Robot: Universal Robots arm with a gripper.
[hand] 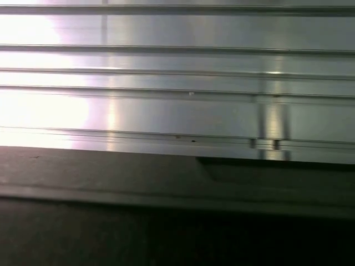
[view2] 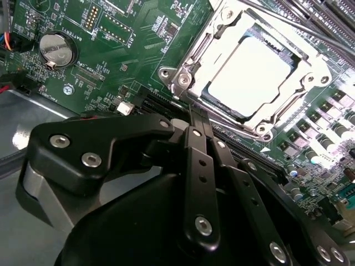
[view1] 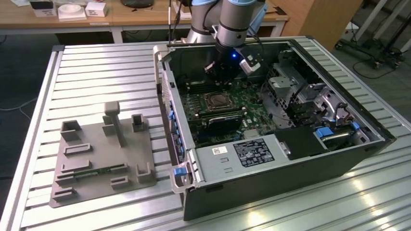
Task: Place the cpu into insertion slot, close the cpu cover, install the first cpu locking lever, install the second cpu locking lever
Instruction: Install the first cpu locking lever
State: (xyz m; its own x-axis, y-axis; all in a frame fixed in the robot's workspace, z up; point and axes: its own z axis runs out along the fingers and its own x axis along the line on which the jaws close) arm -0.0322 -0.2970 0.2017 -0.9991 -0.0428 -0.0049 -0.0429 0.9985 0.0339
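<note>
Where the cpu (view2: 249, 75) lay: flat in the insertion slot (view2: 178, 79), its pale, smooth, square metal top showing through the cut-out of the cpu cover (view2: 312, 71).
Cpu cover: a thin, bright silvery frame, square with a square opening, lying down over the chip's edges.
Insertion slot: a square socket with a glossy metal rim and round screw heads at its corners, set in the motherboard (view2: 111, 44).
Motherboard: green, matt and crowded with tiny parts; a round, shiny coin cell (view2: 57, 49) sat well apart from the socket.
Computer case (view1: 270, 190): a dark, boxy shell lying on its side, open upward, on the tabletop (view1: 96, 72).
Tabletop: long ribbed aluminium slats, gleaming in the exterior view and the first wrist view.
Grey fixture (view1: 96, 168): a matt plate with upright blocks, beside the case on the exterior view's left.
Arm (view1: 234, 19): a grey tubular limb, standing steeply over the open case with its wrist aimed down at the board.
Claw (view2: 198, 113): black flat links with silver rivets; its two slim fingers were clenched together with nothing seen between them, the tips just beside the socket's rim. Whether they touched it could not be told.
</note>
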